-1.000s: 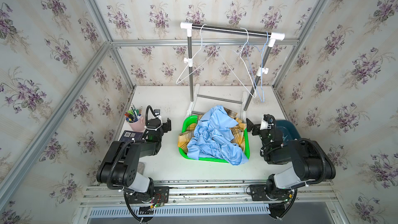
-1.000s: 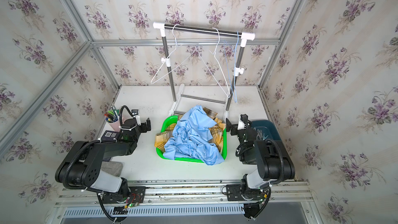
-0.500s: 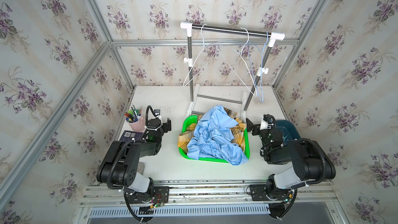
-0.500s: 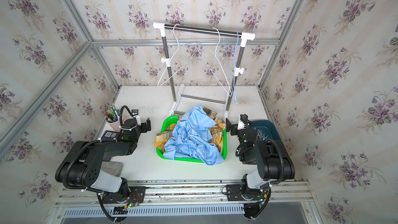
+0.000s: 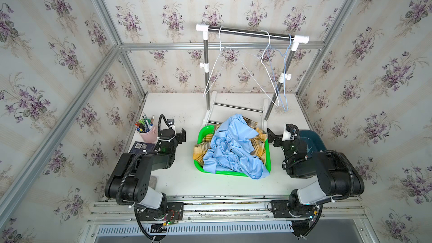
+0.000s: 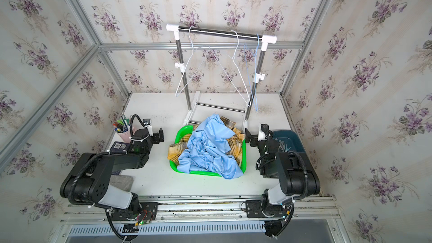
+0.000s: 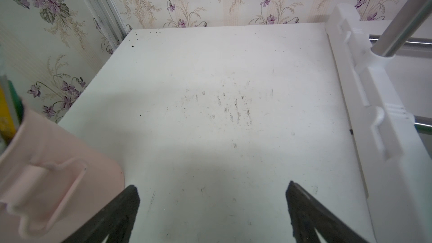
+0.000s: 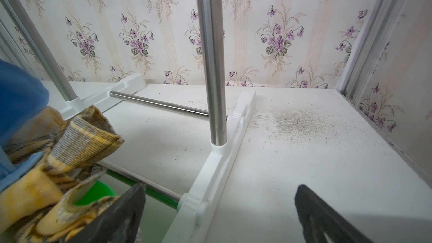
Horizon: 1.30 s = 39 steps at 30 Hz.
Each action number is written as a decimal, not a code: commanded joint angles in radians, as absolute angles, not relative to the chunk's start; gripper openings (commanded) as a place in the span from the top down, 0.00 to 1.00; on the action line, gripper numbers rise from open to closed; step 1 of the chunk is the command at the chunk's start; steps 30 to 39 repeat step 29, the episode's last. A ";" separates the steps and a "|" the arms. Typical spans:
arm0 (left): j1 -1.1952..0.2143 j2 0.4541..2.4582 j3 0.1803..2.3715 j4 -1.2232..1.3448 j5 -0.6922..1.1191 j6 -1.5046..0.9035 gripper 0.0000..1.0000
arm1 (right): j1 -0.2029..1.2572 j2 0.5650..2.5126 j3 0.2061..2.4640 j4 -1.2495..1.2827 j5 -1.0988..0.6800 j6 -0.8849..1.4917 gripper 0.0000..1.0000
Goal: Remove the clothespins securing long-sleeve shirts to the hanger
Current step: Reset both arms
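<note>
Both the left gripper [image 5: 183, 134] and right gripper [image 5: 272, 137] are idling, jaws apart and empty. That blue shirt [image 5: 231, 146] is spilling over the basket [image 5: 202, 134] rim, so an arm could snag it.

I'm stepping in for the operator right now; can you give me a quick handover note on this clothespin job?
Left gripper: open, empty, beside the pink cup.
Right gripper: open, empty, by the green basket.
Three wire hangers hang bare on the rack, no pins on them.
Blue shirt and yellow plaid shirt lie heaped in the basket.
Pale clothespins lie in the dark blue tray.
Remaining: seemingly nothing; check the heap for stray pins.
</note>
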<state>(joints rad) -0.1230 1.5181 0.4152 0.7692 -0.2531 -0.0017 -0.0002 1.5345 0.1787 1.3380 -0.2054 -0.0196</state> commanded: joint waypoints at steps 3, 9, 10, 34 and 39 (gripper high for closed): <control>-0.123 1.519 0.421 0.775 -0.262 0.005 0.01 | 0.001 1.536 0.181 1.362 -0.216 -0.037 0.00; -0.123 1.519 0.422 0.775 -0.262 0.006 0.01 | 0.001 1.536 0.182 1.361 -0.215 -0.037 0.00; -0.123 1.520 0.422 0.775 -0.262 0.006 0.01 | 0.001 1.537 0.181 1.360 -0.216 -0.037 0.00; -0.123 1.519 0.422 0.775 -0.262 0.006 0.01 | 0.000 1.540 0.201 1.327 -0.178 -0.020 0.00; -0.123 1.519 0.422 0.775 -0.262 0.006 0.01 | 0.000 1.540 0.201 1.327 -0.178 -0.020 0.00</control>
